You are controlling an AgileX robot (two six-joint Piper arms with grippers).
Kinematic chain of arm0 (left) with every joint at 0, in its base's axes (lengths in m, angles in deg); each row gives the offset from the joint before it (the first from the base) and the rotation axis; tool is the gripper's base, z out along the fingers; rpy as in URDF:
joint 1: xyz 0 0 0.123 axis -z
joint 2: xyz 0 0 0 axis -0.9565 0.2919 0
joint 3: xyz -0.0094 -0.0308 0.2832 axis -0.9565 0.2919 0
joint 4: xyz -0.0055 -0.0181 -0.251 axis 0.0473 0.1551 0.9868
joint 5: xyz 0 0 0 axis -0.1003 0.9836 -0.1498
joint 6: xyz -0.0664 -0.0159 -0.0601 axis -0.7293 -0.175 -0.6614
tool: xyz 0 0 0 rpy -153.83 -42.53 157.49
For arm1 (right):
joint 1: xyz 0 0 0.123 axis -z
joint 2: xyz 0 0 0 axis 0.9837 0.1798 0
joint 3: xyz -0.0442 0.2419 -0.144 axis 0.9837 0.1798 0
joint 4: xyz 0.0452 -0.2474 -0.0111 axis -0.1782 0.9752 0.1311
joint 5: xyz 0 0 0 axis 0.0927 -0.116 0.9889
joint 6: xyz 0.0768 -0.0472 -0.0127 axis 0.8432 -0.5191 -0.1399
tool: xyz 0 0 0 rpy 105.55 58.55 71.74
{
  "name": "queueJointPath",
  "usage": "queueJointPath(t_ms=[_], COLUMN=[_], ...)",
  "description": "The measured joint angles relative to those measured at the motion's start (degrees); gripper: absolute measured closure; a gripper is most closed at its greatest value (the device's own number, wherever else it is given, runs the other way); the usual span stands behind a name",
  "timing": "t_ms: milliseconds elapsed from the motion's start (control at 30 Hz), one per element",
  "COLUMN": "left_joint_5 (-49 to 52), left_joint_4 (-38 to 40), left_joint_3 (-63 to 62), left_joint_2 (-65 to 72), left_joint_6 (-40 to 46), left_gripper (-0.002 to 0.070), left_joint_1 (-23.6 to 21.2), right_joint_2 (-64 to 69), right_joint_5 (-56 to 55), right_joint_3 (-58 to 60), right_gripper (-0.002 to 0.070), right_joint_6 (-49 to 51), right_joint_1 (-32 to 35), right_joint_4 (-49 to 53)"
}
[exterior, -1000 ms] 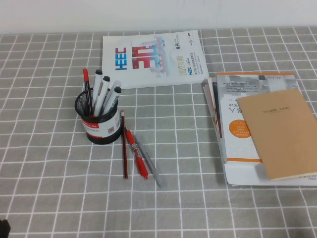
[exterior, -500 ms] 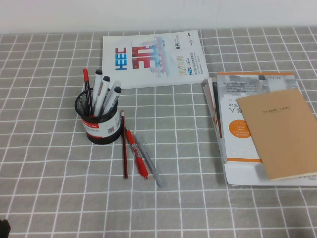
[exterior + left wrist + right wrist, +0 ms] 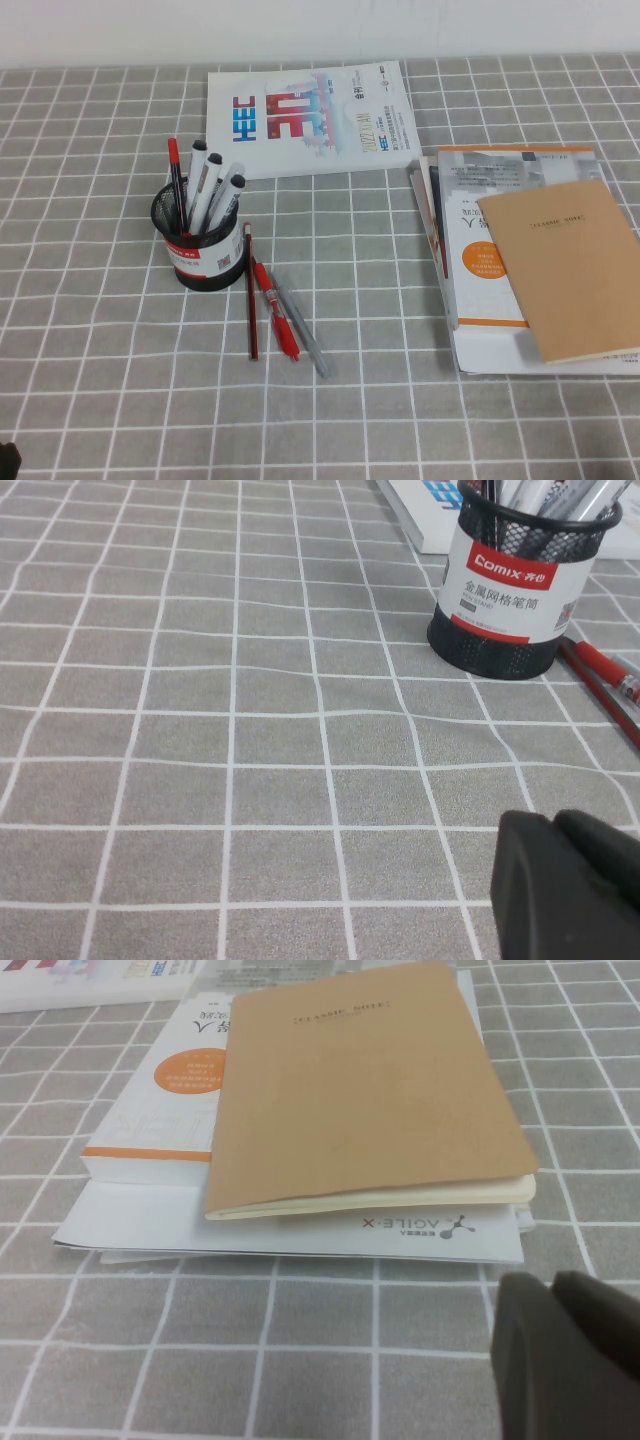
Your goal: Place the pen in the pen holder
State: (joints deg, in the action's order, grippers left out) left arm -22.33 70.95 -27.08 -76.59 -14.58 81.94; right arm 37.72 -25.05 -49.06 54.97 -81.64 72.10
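From above, the pen lies flat on the tablecloth beside the red pen, near the pen holder. My left gripper and right gripper hover low, each pressed together.

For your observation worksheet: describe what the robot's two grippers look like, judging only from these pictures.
Little shows. The left gripper is a matte black, rounded, blocky shape at its wrist view's edge, with a seam. The right gripper looks the same, dark grey-black. No cables, markings or arm links are visible.
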Motion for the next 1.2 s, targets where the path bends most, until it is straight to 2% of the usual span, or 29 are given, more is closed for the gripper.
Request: queueJointPath(t_ms=[200,300,367,533,667,1000,1200], left_joint_5=[0.0,0.0,0.0,0.0,0.0,0.0,0.0], left_joint_4=[0.0,0.0,0.0,0.0,0.0,0.0,0.0], left_joint_3=[0.0,0.0,0.0,0.0,0.0,0.0,0.0], left_joint_2=[0.0,0.0,0.0,0.0,0.0,0.0,0.0], left_joint_6=[0.0,0.0,0.0,0.0,0.0,0.0,0.0], left_gripper=[0.068,0.068,0.068,0.068,0.068,0.068,0.068], left_joint_1=[0.0,0.0,0.0,0.0,0.0,0.0,0.0], right_joint_2=[0.0,0.0,0.0,0.0,0.0,0.0,0.0], right_joint_5=[0.0,0.0,0.0,-0.9,-2.0,-2.2,-0.6], right_joint_3=[0.0,0.0,0.0,0.0,0.0,0.0,-0.5], right_gripper=[0.0689,0.0689,0.0689,0.0689,0.0689,0.0689,0.0689], right_joint_6=[0.0,0.0,0.0,0.0,0.0,0.0,-2.9], right_joint_1=[0.0,0.0,0.0,0.0,0.0,0.0,0.0], right_joint_4=[-0.1,-3.7,-11.2,-37.8,-51.1,-56.5,-65.8])
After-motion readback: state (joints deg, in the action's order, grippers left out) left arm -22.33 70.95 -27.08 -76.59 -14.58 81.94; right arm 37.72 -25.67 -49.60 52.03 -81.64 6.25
